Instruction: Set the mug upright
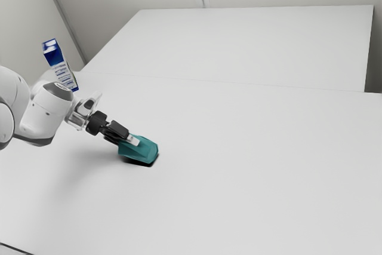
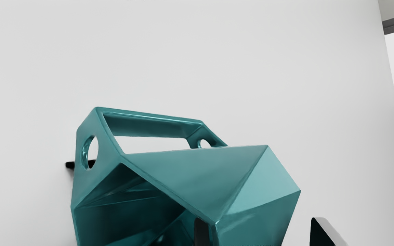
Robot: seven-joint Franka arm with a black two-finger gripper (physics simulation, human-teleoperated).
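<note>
The fingers [image 2: 318,235] are standing apart, one reaching to the mouth of the mug [image 2: 241,181], one waiting beyond its outer wall. The mug is lying sideways on the table [image 1: 256,165], long axis running roughly level, mouth pointing sideways. I'm judging this a grasp being lined up; closing, then turning the mouth skyward, is looking next. A carton [image 1: 60,67] is standing by the arm.

Open room beyond the mug [image 1: 147,149]
Bare desk [image 1: 256,159] stretches toward the exterior view's right; the mug's wall stands between the jaws, a carton [image 1: 57,58] near the arm [image 1: 48,110].
</note>
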